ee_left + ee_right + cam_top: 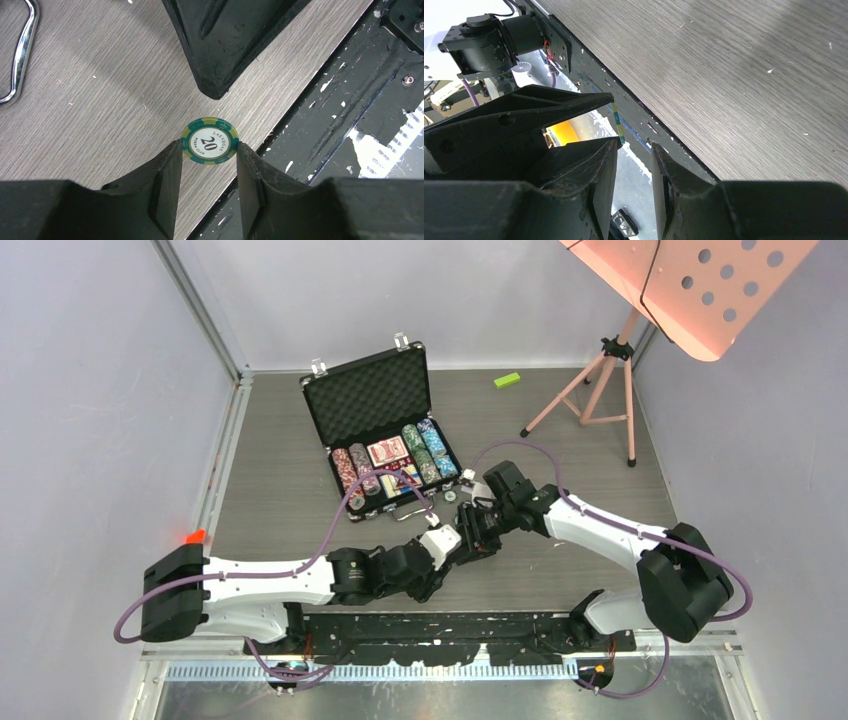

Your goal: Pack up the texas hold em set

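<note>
Now we hold one green poker chip (210, 141) pinched edgewise in the left gripper's (209, 149) jaws above the worktop (90, 100), apparently for handover; the right gripper (634, 150) hovers beside, jaws apart and empty, near the open briefcase (372, 400).

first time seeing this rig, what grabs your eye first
The open black case in the middle of the table, its slots packed with striped chips and red cards. Just in front of it the left hand pinches a green chip marked 20 by its edges, with the open right hand close by. A pink stand towers at the far right.
</note>
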Robot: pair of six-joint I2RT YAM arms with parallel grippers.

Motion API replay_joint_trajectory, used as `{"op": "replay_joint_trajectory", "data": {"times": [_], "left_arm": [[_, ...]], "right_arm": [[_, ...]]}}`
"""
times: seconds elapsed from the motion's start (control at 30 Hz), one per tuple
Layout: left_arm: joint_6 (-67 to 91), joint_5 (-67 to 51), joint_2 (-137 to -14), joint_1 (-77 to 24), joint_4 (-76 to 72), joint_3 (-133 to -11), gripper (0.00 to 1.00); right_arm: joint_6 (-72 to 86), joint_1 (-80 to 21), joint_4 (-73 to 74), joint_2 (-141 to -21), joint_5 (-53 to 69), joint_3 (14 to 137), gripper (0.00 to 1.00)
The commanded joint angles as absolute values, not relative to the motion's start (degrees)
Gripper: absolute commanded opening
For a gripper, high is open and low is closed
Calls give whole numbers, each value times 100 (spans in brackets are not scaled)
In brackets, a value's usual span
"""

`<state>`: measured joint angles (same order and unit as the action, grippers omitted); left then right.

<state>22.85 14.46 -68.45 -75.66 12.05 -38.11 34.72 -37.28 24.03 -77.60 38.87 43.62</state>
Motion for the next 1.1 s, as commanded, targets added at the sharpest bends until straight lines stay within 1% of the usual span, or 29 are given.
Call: {"op": "replay_joint_trajectory", "data": {"times": [0.0, 0.27, 0.47, 0.57, 0.6, 0.8, 1.07], "left_arm": [[2128, 1441, -6748, -7567, 782, -3876, 7], [2058, 1467, -6739, -7563, 717, -3893, 6], [2005, 1466, -6711, -7560, 626, -3885, 6], [1986, 1474, -6702, -7563, 615, -3879, 6], [1986, 1491, -6701, -7561, 615, -3881, 6], [1960, 1529, -6667, -7559, 589, -3851, 6], [1943, 1611, -6558, -7567, 541, -3798, 6]], "right_arm": [[3535, -3862, 2279, -7784, 3972, 4602, 38], [3750, -4105, 1987, -7946, 4003, 4582, 37], [3852, -4169, 1828, -8025, 4060, 4557, 31], [3903, -4179, 1761, -8032, 4101, 4538, 23], [3909, -4181, 1755, -8040, 4104, 4538, 21], [3911, -4183, 1737, -8067, 4113, 4515, 17], [3902, -4179, 1731, -8140, 4118, 4498, 16]]}}
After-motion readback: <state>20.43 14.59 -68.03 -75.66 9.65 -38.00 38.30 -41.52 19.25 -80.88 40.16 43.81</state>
